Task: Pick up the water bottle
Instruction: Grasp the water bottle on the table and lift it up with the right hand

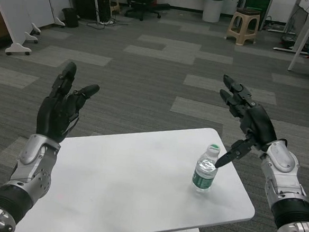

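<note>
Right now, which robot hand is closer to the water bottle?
The right hand. It hovers open just beside and above the water bottle, not holding it. The left hand is raised, open, far across the white table.

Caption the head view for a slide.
Both hands, left hand and right hand, open above the white table; water bottle upright, ungrasped.

Single head view: looks forward and down over white table [139, 189], close.
</note>
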{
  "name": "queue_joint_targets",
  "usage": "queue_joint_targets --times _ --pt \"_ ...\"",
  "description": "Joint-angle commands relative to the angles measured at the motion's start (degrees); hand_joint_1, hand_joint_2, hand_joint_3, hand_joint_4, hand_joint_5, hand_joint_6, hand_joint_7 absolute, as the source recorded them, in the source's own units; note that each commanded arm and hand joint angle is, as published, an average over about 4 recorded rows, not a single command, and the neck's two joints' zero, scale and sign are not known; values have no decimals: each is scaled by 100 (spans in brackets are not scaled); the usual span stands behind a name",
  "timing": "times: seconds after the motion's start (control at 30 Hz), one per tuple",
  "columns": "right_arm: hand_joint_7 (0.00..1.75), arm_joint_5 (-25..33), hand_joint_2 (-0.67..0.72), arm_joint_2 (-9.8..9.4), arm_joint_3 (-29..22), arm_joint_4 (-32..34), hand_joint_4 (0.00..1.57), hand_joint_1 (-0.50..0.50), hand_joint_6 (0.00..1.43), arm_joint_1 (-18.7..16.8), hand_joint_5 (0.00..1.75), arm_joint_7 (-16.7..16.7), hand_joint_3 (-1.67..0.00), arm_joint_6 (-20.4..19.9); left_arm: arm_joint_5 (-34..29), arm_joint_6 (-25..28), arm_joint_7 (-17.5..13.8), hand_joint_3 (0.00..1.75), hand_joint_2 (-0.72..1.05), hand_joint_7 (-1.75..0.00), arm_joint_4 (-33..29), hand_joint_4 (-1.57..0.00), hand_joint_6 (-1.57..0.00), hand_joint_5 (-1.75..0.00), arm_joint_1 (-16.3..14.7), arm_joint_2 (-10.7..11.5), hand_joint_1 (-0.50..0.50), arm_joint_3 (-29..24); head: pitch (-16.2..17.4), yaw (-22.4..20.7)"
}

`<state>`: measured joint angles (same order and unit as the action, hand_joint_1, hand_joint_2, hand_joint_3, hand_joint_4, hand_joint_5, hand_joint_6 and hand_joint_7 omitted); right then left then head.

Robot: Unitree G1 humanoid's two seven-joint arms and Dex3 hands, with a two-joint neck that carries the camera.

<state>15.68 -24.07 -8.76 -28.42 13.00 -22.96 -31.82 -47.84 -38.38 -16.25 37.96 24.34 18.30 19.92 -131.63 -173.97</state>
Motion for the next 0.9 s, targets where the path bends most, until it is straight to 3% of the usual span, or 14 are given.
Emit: queue_joint_targets --times 0.03,0.37,0.53,0.9 --pt "0 40 11 -97 -64 -63 0 -46 0 -65 0 -121 -16 75 11 -12 -1 44 105 0 31 0 0 -103 62 42 -49 -41 16 19" --pt "0 32 4 -102 -64 -814 0 -46 0 -131 0 -178 -16 79 2 -12 -1 44 105 0 106 0 0 -103 141 51 -50 -14 41 35" --pt "0 21 9 23 -16 -1331 0 -42 0 -104 0 -191 -16 64 2 -12 -1 44 105 0 130 0 0 -103 159 53 -49 -14 49 44" --pt "0 1 15 285 481 -2361 0 -46 0 168 0 -195 -16 31 2 -12 -1 44 105 0 163 0 0 -98 207 60 -50 -5 13 72"
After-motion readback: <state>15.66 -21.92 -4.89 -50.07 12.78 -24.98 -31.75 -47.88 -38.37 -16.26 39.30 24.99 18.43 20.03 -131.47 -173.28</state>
